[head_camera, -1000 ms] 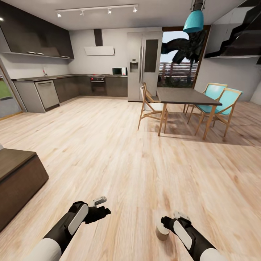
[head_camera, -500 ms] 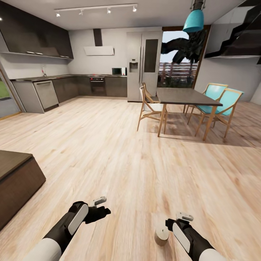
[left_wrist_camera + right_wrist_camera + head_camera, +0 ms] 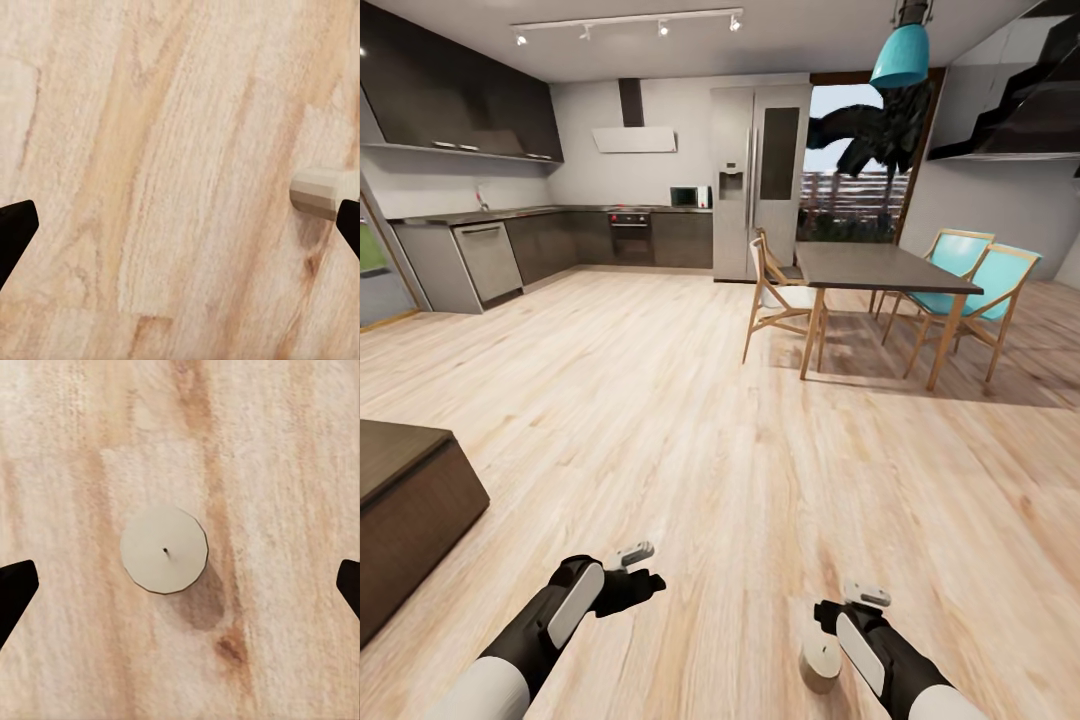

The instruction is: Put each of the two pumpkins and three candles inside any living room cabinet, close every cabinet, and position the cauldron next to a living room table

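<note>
One pale candle [image 3: 820, 667] stands upright on the wooden floor [image 3: 710, 440], just beside our right gripper [image 3: 838, 615] in the head view. In the right wrist view we look straight down on the candle's round top [image 3: 164, 549] with its small dark wick, and it sits between the two dark fingertips [image 3: 15, 589] at the edges of the picture, well clear of both, so the right jaws stand wide. Our left gripper [image 3: 635, 575] hangs low over bare floor; in the left wrist view its fingertips [image 3: 15, 229] also sit far apart at the picture's edges, so those jaws are wide too, holding nothing. That same view catches the side of the candle [image 3: 319, 193] near one fingertip.

At the head view's left edge we see the corner of the dark-brown cabinet [image 3: 410, 510], low on the floor. Farther off stand a dining table [image 3: 880, 268] with wooden chairs, two of them with teal seats [image 3: 985, 285], a teal pendant lamp [image 3: 901, 55] above it, a steel fridge [image 3: 760, 180] and the grey kitchen counter [image 3: 490, 215] along the far wall.
</note>
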### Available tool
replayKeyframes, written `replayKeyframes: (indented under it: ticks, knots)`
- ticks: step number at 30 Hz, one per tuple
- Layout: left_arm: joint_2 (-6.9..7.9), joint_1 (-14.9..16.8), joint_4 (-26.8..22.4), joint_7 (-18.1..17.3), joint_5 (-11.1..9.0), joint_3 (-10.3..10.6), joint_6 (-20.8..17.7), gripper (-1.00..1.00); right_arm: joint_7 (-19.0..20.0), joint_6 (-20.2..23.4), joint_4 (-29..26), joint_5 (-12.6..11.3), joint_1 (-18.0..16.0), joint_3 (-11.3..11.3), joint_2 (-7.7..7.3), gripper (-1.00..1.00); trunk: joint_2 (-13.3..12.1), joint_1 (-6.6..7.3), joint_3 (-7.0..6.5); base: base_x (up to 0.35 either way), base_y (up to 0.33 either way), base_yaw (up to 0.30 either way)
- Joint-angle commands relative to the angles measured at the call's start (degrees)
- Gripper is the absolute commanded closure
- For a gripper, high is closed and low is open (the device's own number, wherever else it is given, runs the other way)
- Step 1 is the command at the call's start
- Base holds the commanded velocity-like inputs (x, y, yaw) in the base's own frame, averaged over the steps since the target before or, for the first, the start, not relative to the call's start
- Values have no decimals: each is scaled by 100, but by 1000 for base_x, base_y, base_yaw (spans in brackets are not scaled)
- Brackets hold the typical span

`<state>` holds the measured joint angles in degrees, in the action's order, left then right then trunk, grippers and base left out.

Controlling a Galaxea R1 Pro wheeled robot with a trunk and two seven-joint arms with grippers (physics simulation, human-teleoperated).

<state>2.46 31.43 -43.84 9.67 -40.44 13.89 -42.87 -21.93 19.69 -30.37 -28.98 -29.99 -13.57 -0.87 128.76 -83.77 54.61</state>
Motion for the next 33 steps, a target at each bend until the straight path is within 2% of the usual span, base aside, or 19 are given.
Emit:
replayKeyframes:
  ticks: [1, 11, 13, 15, 16, 17, 19, 20, 24, 33]
  knots:
    - [3, 3, -13, 53, -67, 28, -10, -100, -37, 26, -16, -46, -4, -48, -9, -100, 2, 1, 5, 13, 7, 0]
    - [20, 1, -280, -27, -149, -5, -35, -100, -6, 26, -29, -46, -5, -49, -9, -100, 2, 1, 5, 2, 1, 0]
    - [50, 0, -409, -50, -261, -78, -55, -100, -5, 26, -35, -46, -6, -49, -9, -100, 2, 1, 5, 0, 0, 0]
    - [118, -16, -569, -69, -616, -324, -92, -100, -5, 27, -39, -46, -2, -49, -9, -100, 2, 1, 5, 0, 0, 0]
    - [149, -21, -585, -71, -705, -364, -97, -100, -5, 26, -41, -46, -1, -49, -9, -100, 2, 1, 5, 0, 0, 0]
    - [276, -31, -622, -89, -978, -444, -106, -100, -5, 26, -46, -45, -4, -49, -9, -100, 42, -21, 23, 0, 0, 0]
    - [465, -47, -645, -227, -1356, -493, -112, -100, -5, 26, -52, -43, -4, -49, -8, -100, 123, -65, 59, 0, 0, 0]
    - [754, -94, -656, -744, -1834, -515, -115, -100, -8, 32, -56, -44, -5, -49, -3, -100, 163, -87, 77, 0, 0, 0]
    - [880, -117, -625, -1054, -1973, -519, -116, -100, -11, 34, -57, -43, -6, -49, -2, -100, 323, -175, 149, 0, 0, 0]
    - [889, -120, -609, -1107, -2002, -519, -117, -100, -11, 36, -57, -42, -6, -49, -1, -100, 684, -373, 311, 0, 0, 0]
